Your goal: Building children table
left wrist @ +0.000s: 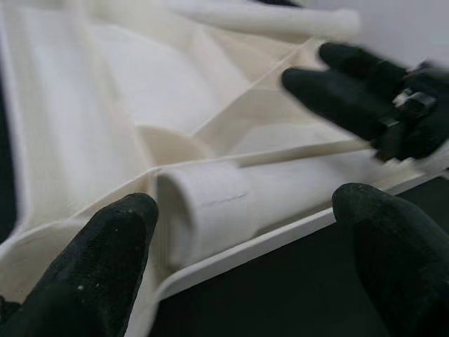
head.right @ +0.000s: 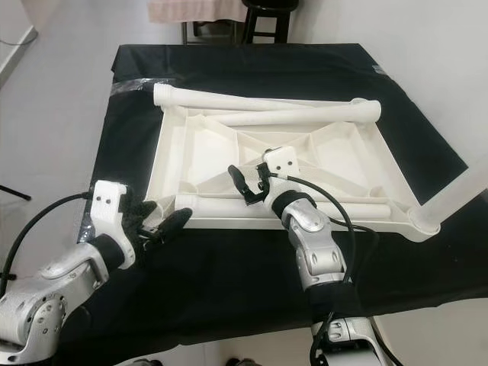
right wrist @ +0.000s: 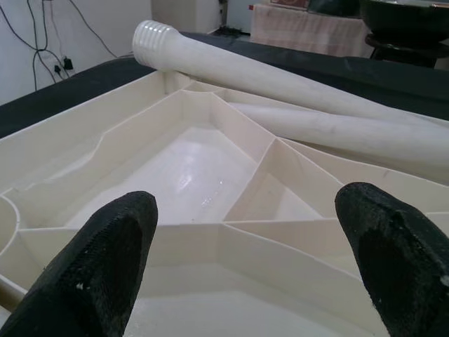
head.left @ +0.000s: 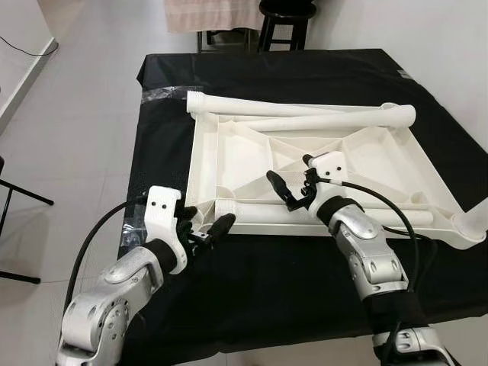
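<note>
A white plastic tabletop (head.left: 200, 164) lies upside down on the black-covered table (head.left: 267, 274), ribs facing up. Two white legs (head.left: 267, 107) lie across its far edge, one with a threaded end. Another leg (head.left: 267, 213) lies along the near rim. A further leg (head.right: 457, 194) stands up from the near right corner. My left gripper (head.left: 206, 229) is open at the near left corner, its fingers (left wrist: 105, 260) on either side of that near leg's end (left wrist: 210, 210). My right gripper (head.left: 293, 187) hangs open over the ribs (right wrist: 231, 203) just behind the near leg.
A black stool (head.left: 286, 23) and a pale cloth (head.left: 213, 14) stand beyond the table's far edge. Black chair legs (head.left: 23, 198) are on the floor at the left. Clear tape (head.left: 164, 95) is stuck at the table's far left corner.
</note>
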### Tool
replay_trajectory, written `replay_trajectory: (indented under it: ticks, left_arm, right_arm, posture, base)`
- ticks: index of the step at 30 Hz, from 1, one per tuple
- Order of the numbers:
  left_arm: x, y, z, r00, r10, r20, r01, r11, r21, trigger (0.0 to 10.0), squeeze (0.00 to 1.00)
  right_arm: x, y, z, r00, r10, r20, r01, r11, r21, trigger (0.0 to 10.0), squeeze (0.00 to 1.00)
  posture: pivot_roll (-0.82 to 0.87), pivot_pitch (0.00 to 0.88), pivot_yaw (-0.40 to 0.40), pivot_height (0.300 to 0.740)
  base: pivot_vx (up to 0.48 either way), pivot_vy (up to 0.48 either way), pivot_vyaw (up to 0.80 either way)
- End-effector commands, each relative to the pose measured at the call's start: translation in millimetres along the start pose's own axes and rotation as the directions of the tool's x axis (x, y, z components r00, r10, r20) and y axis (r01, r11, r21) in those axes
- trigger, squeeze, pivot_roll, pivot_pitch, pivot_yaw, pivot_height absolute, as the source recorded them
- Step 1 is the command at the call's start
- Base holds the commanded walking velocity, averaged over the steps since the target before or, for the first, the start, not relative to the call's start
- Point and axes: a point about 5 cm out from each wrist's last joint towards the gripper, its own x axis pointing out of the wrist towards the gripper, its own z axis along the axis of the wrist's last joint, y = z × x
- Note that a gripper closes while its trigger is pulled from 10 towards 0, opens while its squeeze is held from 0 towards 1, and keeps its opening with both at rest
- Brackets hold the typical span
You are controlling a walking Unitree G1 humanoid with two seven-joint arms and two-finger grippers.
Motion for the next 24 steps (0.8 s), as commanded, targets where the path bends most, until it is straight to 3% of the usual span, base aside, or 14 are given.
replay_trajectory:
  ticks: [1,6,15,24]
  left_arm:
    - [0.7,-1.3,-5.2,0.999,-0.024,-0.028,0.023,0.999,-0.031,10.0,0.00]
    - [8.3,-2.7,-1.4,0.996,-0.074,-0.054,0.071,0.996,-0.053,10.0,0.00]
    - [17.3,13.2,1.0,0.996,-0.005,-0.085,-0.003,0.996,-0.091,10.0,0.00]
    - [24.9,10.7,-4.4,0.993,-0.032,-0.118,0.013,0.987,-0.162,10.0,0.00]
  right_arm:
    - [-0.6,-4.2,0.8,1.000,-0.014,0.006,0.014,1.000,-0.006,10.0,0.00]
    - [-0.3,-5.0,1.1,1.000,-0.020,0.007,0.020,1.000,-0.011,10.0,0.00]
    - [-1.4,-7.2,1.9,1.000,-0.028,0.006,0.029,0.999,-0.015,10.0,0.00]
    - [-2.3,-11.3,2.9,0.999,-0.041,0.005,0.041,0.999,-0.019,10.0,0.00]
  posture:
    - [0.09,0.180,-0.089,0.740]
    - [0.08,0.182,-0.085,0.740]
    - [0.07,0.188,-0.080,0.740]
    - [0.06,0.190,-0.078,0.740]
  base:
    - [0.000,0.000,0.00]
    - [0.000,0.000,0.00]
    - [0.000,0.000,0.00]
    - [0.000,0.000,0.00]
